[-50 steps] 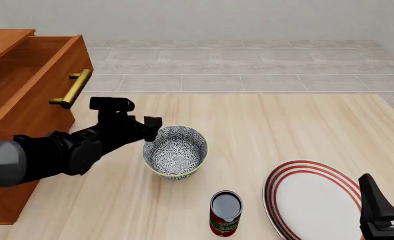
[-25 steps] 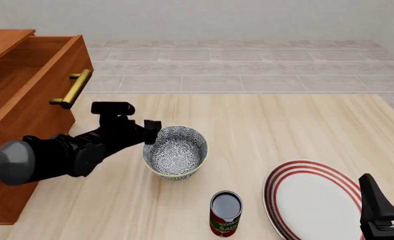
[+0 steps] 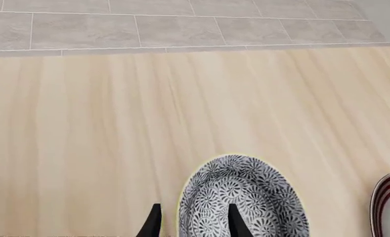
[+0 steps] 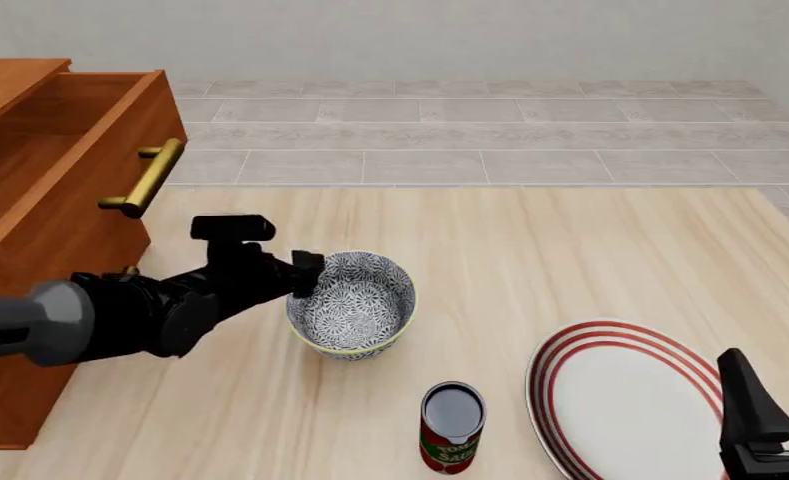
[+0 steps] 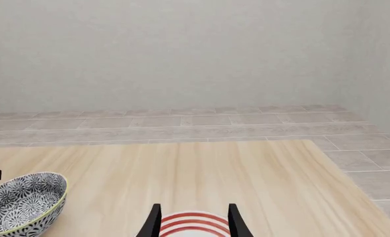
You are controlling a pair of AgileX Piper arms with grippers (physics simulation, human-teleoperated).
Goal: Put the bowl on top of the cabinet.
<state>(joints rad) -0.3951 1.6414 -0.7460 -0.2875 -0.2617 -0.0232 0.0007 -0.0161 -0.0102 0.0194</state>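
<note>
The grey-and-white floral bowl [image 4: 354, 308] stands upright on the table, left of centre. My left gripper [image 4: 306, 274] is open at the bowl's left rim. In the left wrist view the left gripper [image 3: 195, 207] straddles the rim of the bowl [image 3: 254, 202], one finger outside and one inside, without pinching it. The reddish-brown cabinet [image 4: 21, 250] stands at the table's left edge, its top drawer pulled out. Low at the right, my right gripper [image 4: 778, 390] is open over the plate, and the right wrist view shows the right gripper [image 5: 193, 210] holding nothing.
A white red-ringed plate [image 4: 628, 400] lies at the front right. A red can [image 4: 450, 428] stands upright just in front of the bowl. The open drawer's brass handle [image 4: 147, 178] juts out above the left arm. Beyond the table's far edge is tiled floor.
My left gripper has sunk lower at the bowl's left rim. The bowl, the can, the plate and the right arm have not moved.
</note>
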